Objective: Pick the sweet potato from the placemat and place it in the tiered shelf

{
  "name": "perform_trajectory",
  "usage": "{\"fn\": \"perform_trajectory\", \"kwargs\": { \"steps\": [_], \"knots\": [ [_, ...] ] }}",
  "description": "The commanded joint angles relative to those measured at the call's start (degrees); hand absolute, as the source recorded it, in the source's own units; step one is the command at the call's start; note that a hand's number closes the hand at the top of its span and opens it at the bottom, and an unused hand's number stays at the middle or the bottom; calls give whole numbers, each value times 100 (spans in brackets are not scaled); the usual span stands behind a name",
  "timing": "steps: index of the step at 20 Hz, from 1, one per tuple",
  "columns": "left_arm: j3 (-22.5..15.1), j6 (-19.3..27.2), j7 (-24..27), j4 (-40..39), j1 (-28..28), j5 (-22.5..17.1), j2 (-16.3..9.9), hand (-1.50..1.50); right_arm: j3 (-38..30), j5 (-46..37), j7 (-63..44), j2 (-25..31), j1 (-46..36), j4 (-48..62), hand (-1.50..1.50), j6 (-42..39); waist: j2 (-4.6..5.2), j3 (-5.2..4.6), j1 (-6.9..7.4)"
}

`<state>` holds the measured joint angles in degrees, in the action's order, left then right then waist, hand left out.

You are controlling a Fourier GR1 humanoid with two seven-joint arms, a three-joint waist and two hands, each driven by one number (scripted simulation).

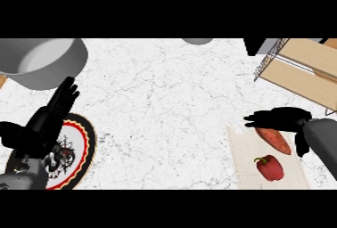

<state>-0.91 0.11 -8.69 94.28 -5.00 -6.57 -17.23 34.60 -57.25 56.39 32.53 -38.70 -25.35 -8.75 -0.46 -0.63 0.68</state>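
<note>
Head view: sweet potato (273, 140) lies on the placemat (245, 156), its upper end under the right hand's (280, 118) outstretched fingers. A red pepper (269, 167) sits below it. Shelf (304, 67) stands above. Left hand (51, 116) rests open, far left.

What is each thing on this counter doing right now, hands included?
Sweet potato: lying on the placemat, right hand at its upper end.
Red pepper: lying on the placemat, untouched.
Placemat: flat on the counter.
Tiered shelf: nothing seen on its boards.
Pot: upright, looks empty.
Plate: partly hidden by the left hand.
Right hand: above the sweet potato, grip unclear.
Left hand: open, resting.
</note>
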Motion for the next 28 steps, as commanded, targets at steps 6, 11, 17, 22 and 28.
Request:
{"fn": "perform_trajectory", "kwargs": {
  "steps": [6,11,17,22,28],
  "knots": [
    [-183,-21,331,-192,108,267,280,0,-257,-217,-31,-512,39,897,150,872,99,73,58],
    [131,-208,174,49,149,23,37,0,-672,97,430,-548,214,899,150,1643,102,78,97],
    [96,-88,-278,260,-44,50,113,0,-1165,445,1085,-252,-105,947,150,1833,94,80,92],
    [30,-124,-100,94,45,199,91,0,-2049,1241,-1452,-928,-682,984,150,1242,12,52,38],
    [163,-3,-168,53,52,162,106,0,-3237,2177,-4035,-1032,-625,1506,150,2251,-163,13,-363]
  ]
}}
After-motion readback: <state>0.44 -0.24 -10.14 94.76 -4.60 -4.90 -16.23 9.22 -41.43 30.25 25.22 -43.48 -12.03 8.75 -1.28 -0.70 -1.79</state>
